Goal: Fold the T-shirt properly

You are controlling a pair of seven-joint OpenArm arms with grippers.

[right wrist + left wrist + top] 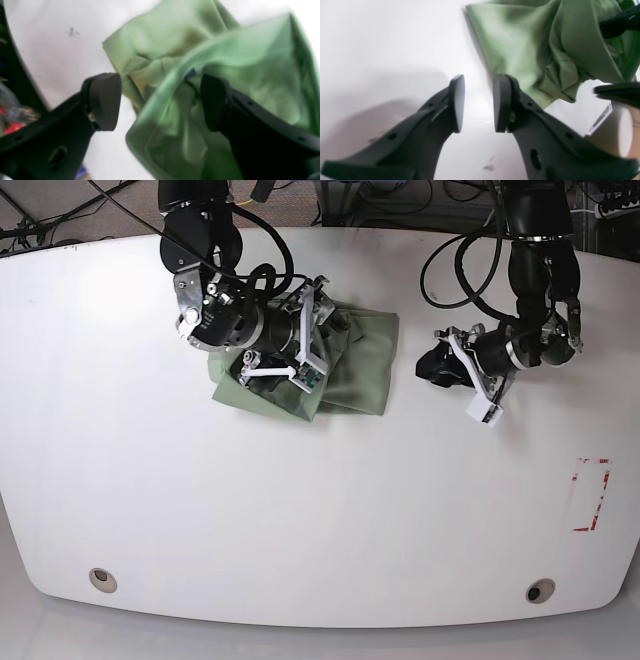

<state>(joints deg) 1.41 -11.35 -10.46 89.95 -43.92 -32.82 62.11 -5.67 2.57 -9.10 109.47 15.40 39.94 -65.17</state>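
The T-shirt (350,370) lies bunched in a pale green heap on the white table (300,510), left of centre at the back. My right gripper (160,102) hangs over it, open wide. A raised fold of the T-shirt (175,120) stands between its fingers, close to the right pad (212,102) and clear of the left one. A small dark blue tag (191,73) shows on that fold. My left gripper (476,102) is open over bare table with nothing between its pads. It is just off the T-shirt (520,42), by the heap's right edge (428,367).
A red-outlined rectangle (592,495) is marked on the table near its right edge. Two round holes (100,578) (540,591) sit near the front edge. Cables (460,270) loop over the back of the table by the left arm.
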